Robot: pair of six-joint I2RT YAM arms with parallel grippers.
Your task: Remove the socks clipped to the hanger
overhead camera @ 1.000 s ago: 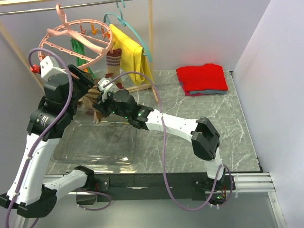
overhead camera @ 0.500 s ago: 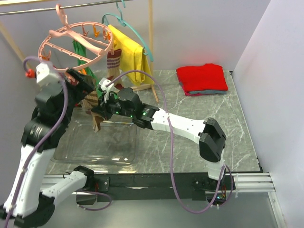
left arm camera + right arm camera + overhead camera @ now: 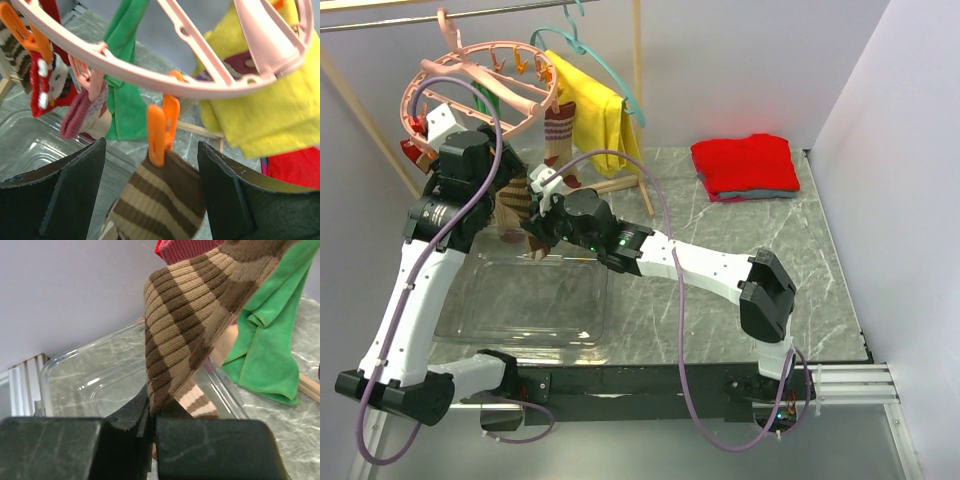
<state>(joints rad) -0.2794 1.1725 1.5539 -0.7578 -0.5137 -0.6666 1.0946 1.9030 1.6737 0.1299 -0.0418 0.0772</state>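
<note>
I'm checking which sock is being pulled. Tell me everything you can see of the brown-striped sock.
The brown-striped sock is ribbed knit with alternating dark brown and tan bands. Its top edge is pinched in an orange clip that hangs from the pink ring hanger. The sock hangs bent, and its lower end is clamped in the shut right gripper. The open left gripper has one finger on either side of it, just below the clip. A clear plastic bin shows behind it.

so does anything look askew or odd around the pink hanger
Only the brown-striped sock: an orange clip on the pink hanger holds its top while the right gripper pinches its lower end in its fingers, so it hangs pulled and creased, not straight. Nothing looks spilled or damaged.
</note>
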